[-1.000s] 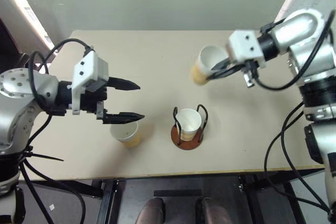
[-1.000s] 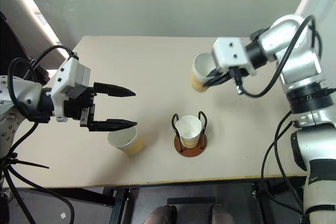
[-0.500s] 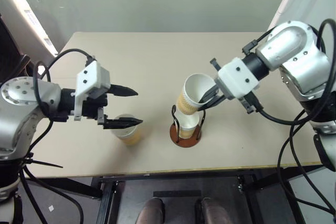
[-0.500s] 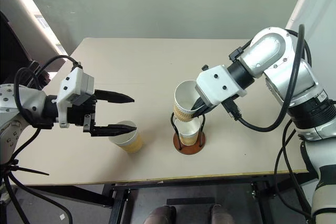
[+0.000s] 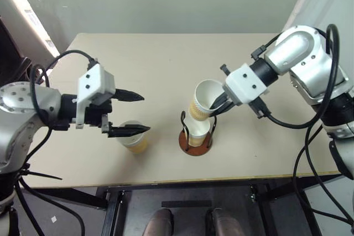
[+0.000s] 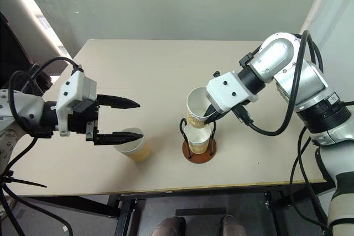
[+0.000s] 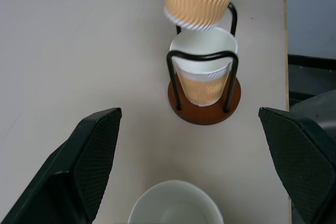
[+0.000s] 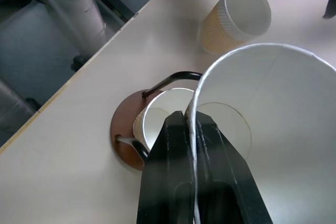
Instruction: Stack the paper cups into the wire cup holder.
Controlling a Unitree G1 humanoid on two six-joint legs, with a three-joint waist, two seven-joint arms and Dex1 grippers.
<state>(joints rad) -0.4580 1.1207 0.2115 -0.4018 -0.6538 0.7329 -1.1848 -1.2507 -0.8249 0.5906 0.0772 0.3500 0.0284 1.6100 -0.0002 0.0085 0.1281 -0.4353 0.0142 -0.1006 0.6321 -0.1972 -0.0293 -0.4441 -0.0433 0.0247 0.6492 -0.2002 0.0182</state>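
The wire cup holder (image 5: 206, 146) stands near the table's front edge with one paper cup (image 5: 198, 127) upright inside it. My right gripper (image 8: 191, 121) is shut on the rim of a second paper cup (image 5: 203, 98). That cup hangs tilted just above the cup in the holder, its bottom close to that cup's rim (image 7: 202, 35). Whether they touch I cannot tell. A third paper cup (image 5: 134, 137) stands upright on the table to the left of the holder. My left gripper (image 5: 145, 113) hovers open just above this cup, fingers pointing toward the holder.
The tan table (image 5: 138, 59) has open surface behind the holder and the cups. Its front edge (image 5: 182, 179) runs close to the holder and the third cup. A grey wall rises behind the table.
My right gripper has carried its cup from behind and slightly right of the holder in and down to just over it. The left gripper has stayed where it was, open.
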